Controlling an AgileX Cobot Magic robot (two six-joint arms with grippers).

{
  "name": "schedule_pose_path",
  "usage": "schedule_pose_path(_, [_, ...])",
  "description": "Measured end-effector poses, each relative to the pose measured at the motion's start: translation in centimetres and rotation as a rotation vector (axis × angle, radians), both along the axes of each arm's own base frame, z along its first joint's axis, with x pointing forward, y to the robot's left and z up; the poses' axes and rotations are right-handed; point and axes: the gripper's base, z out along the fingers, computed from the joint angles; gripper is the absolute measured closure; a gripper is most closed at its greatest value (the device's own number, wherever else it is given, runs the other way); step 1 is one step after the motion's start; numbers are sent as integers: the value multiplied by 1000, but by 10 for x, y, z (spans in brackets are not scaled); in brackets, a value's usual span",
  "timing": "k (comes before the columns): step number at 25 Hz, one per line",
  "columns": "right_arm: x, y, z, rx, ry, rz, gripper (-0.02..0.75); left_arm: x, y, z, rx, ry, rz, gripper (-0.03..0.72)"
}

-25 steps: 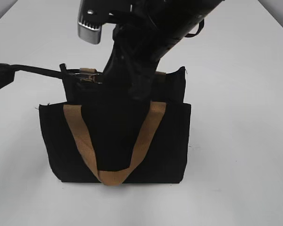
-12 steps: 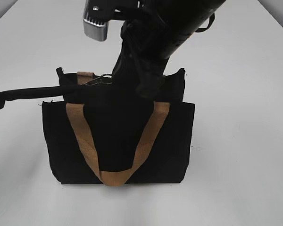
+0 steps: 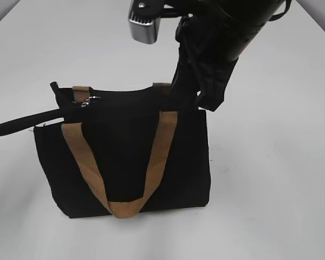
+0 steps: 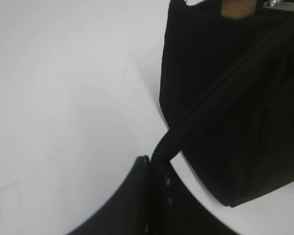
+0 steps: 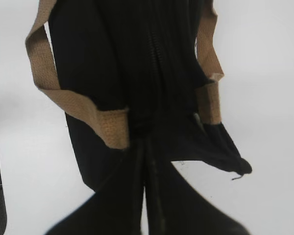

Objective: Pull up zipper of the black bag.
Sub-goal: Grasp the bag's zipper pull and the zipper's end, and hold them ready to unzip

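Zipper (image 5: 154,73) lies closed; the left tool pinches a black strip, the right one the black bag's (image 3: 124,157) top edge.

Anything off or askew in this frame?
Mildly. The black bag stands upright on the table, but a black strip is stretched taut sideways from its top left corner, pinched in the left tool. No damage visible.

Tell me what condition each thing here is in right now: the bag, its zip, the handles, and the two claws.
black bag: upright on the table.
zipper: teeth look meshed along the top; slider visible near the top left.
front handle: hanging down the front.
black strap: pulled taut to the left.
left claw: shut on the black strap.
right claw: shut at the bag's top edge.
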Motion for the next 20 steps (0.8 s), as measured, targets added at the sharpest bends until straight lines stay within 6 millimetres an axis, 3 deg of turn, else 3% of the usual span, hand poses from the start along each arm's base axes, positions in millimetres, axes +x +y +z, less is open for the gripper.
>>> schedule_pose_path(3, [-2, 1, 4, 25, -1, -6, 738, 0, 0, 2, -12, -12, -2, 685])
schedule_pose_path(6, [-5, 15, 9, 130, -28, 17, 737, -1, -1, 8, -44, -64, -15, 685])
schedule_pose_path(9, [-4, 33, 10, 228, -101, 75, 641, -6, -1, 20, -115, -144, -25, 685])
schedule_pose_path(13, [5, 52, -6, 234, -193, 158, 462, -5, -4, 24, -154, -184, -36, 685])
schedule_pose_path(20, [19, 68, -32, 208, -276, 209, 430, -3, -5, 32, -170, -212, -41, 685])
